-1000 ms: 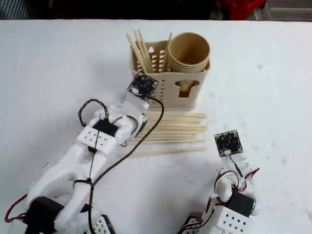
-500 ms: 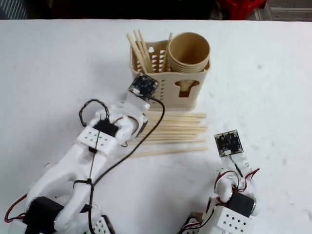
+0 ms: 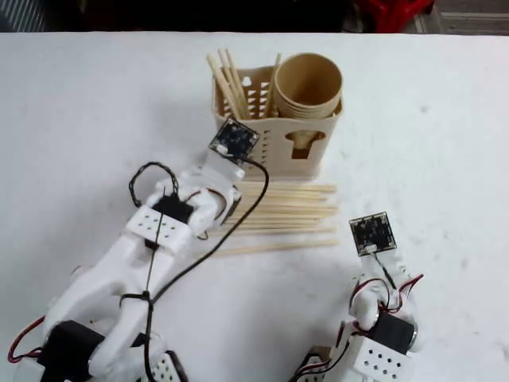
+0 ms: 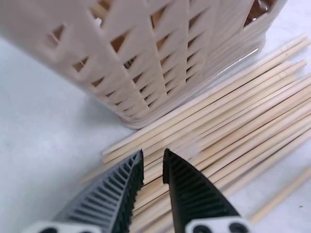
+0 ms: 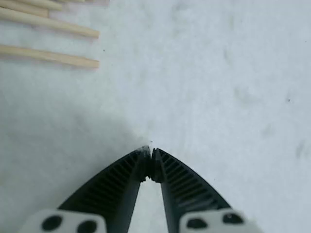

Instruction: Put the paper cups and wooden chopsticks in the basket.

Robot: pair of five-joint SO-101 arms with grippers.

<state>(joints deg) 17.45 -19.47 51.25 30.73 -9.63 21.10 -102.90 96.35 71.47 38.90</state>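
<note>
Paper cups (image 3: 308, 83) sit in the basket (image 3: 274, 151); loose chopsticks (image 3: 290, 211) lie at its six o'clock. Left jaws, narrowly parted over their ends, should next descend and pinch; right jaws are pressed together.

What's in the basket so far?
A stack of paper cups fills one side of the basket; several wooden chopsticks stand in the other. The walls hide their lower ends and the exact cup count.

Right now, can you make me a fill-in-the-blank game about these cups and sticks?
The stacked tan paper cups stand inside the cream plastic ____.
Loose thin wooden chopsticks lie on the white ____.
The black gripper above them belongs to the ____ arm.
Missing: basket, table, left.
</note>
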